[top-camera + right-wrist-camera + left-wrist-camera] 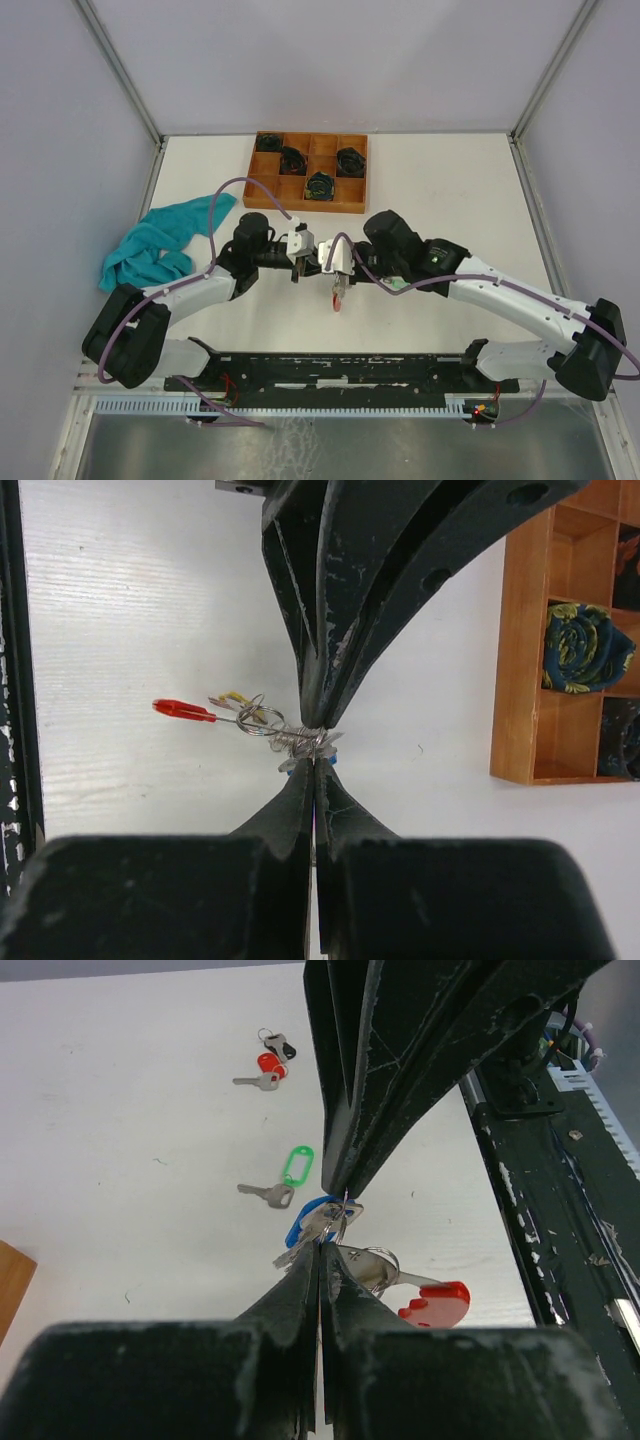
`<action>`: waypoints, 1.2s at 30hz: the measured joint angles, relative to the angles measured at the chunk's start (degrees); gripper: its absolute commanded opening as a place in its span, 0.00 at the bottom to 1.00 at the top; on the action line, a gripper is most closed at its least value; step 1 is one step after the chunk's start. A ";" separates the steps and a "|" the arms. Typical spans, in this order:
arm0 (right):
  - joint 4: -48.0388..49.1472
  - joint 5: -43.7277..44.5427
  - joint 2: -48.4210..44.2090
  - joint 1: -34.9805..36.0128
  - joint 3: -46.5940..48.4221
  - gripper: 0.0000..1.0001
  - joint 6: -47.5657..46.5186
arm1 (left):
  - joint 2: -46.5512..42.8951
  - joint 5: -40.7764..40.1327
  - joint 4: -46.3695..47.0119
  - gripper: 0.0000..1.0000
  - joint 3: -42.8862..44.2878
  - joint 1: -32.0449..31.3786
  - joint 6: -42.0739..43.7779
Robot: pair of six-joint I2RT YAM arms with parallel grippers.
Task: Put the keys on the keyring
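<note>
Left gripper (322,1252), right gripper (314,764), keys (314,1224) pinched between

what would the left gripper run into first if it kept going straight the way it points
The left gripper would meet the key bunch at its own tips first, then almost at once the right gripper, which faces it nearly tip to tip. The gap between them is hard to judge.

One tag (298,1165) is green; the cloth (160,240) is teal.

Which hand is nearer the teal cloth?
Left. The left hand is to the right of the teal cloth; the right hand lies farther right, beyond the left one.
</note>
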 measured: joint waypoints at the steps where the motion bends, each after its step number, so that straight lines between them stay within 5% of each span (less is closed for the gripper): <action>1: 0.00 0.24 -0.15 0.00 -0.26 0.01 0.20 | 0.00 -0.22 0.15 0.03 0.00 0.00 -0.52; 30: 7.23 4.61 1.33 0.37 -5.14 0.01 4.13 | 0.00 -9.40 4.68 0.05 -1.77 -0.02 -9.42; 36: 8.02 7.48 5.18 0.35 -1.88 0.01 4.09 | -2.10 -17.00 4.85 0.34 -3.41 0.52 -9.46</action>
